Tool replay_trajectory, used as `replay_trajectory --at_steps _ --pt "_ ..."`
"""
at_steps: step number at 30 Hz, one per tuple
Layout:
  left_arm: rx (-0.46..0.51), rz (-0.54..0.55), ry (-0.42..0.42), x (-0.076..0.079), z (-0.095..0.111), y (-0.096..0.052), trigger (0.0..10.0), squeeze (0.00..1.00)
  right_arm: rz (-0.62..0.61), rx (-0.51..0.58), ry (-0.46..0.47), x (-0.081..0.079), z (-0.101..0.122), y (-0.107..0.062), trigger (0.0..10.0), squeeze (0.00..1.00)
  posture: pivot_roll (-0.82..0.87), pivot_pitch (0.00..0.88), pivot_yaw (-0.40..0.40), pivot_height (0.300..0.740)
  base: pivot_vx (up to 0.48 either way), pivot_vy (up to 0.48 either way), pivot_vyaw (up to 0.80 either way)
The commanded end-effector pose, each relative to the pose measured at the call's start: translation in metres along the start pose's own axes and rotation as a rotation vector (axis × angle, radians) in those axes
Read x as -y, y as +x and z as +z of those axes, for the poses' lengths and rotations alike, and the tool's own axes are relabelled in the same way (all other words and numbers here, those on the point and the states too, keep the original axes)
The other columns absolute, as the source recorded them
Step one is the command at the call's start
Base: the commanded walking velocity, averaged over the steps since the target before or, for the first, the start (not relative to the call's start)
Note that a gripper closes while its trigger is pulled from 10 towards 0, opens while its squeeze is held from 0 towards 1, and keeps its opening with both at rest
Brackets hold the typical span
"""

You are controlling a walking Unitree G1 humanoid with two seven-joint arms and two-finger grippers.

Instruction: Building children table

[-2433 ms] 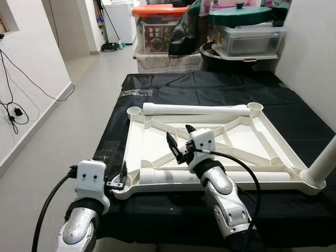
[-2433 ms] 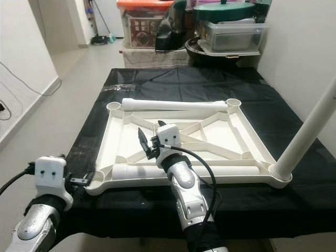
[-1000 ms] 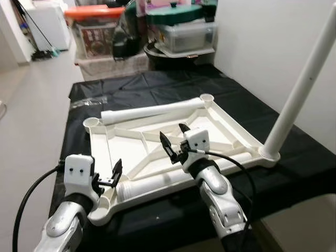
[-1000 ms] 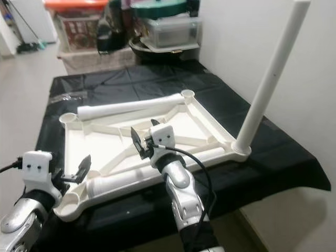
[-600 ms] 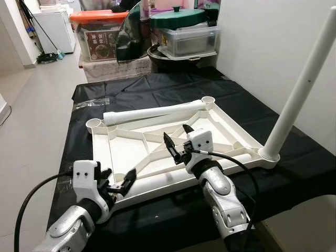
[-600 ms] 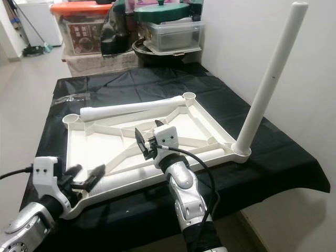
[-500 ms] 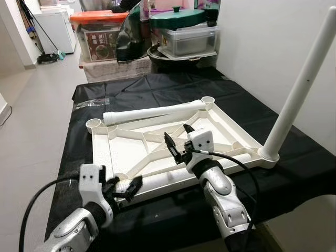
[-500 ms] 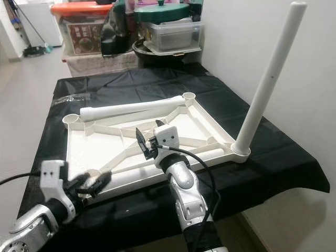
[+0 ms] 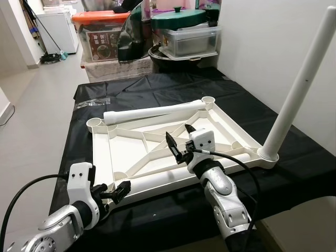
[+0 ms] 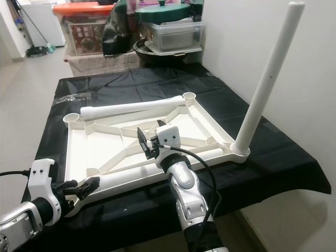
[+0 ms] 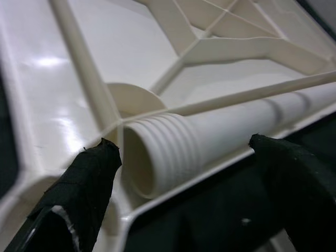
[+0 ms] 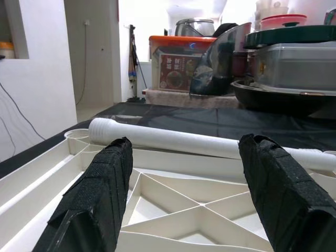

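Observation:
The white tabletop (image 9: 113,152) lies upside down on the black-clothed table (image 9: 247,115). One white leg (image 9: 299,89) stands upright in its near right corner socket. A second leg (image 9: 152,111) rests across the far edge. A third leg (image 9: 173,177) lies along the near edge, and its threaded end (image 11: 168,152) sits between the fingers of my left gripper (image 9: 116,190). That gripper is open and low at the near left corner. My right gripper (image 9: 178,142) hovers open over the tabletop's middle ribs and faces the far leg (image 12: 199,142).
Storage boxes (image 9: 102,31), a green-lidded pot (image 9: 181,16) and a clear tub (image 9: 191,39) crowd the far end. A white wall (image 9: 262,47) runs close along the right. A small plastic bag (image 9: 92,103) lies on the cloth. Bare floor (image 9: 37,105) stretches to the left.
My left gripper has dropped from upright at the corner to low and level, drawn slightly back, its fingers astride the near leg's threaded end. The right gripper has moved a little sideways at the same height.

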State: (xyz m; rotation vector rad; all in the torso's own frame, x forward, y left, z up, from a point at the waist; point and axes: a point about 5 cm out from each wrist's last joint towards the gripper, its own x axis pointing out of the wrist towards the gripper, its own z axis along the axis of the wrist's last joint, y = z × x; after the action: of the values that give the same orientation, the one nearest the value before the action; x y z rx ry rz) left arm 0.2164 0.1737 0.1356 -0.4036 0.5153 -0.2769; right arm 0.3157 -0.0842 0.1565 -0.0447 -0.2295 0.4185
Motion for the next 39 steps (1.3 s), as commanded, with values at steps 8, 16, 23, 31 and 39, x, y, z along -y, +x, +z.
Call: replay_trajectory --at_steps 8,16,23,31,39 --pt "-0.048 -0.057 -0.106 0.003 -0.010 0.008 10.0 0.00 -0.012 -0.016 0.006 0.002 -0.003 -0.001 10.0 0.00 0.06 0.000 0.023 0.740 0.000 0.000 0.00" --pt "-0.053 -0.066 -0.135 0.003 -0.008 0.010 10.0 0.00 -0.012 -0.016 0.007 0.002 -0.003 -0.001 10.0 0.00 0.05 0.000 0.027 0.740 0.000 0.000 0.00" --pt "-0.058 -0.081 -0.223 -0.003 -0.016 0.011 10.0 0.00 -0.011 -0.011 0.006 0.001 -0.002 -0.002 10.0 0.00 0.04 0.000 0.030 0.740 0.000 0.000 0.00" --pt "-0.099 -0.126 -0.298 -0.005 -0.023 0.018 10.0 0.00 -0.010 -0.009 0.001 0.002 -0.001 -0.002 10.0 0.00 0.04 0.000 0.026 0.740 0.000 0.000 0.00" --pt "-0.118 -0.196 -0.299 0.000 -0.017 0.016 10.0 0.00 -0.013 -0.006 -0.001 0.002 0.001 -0.001 10.0 0.00 0.04 0.000 0.030 0.740 0.000 0.000 0.00"
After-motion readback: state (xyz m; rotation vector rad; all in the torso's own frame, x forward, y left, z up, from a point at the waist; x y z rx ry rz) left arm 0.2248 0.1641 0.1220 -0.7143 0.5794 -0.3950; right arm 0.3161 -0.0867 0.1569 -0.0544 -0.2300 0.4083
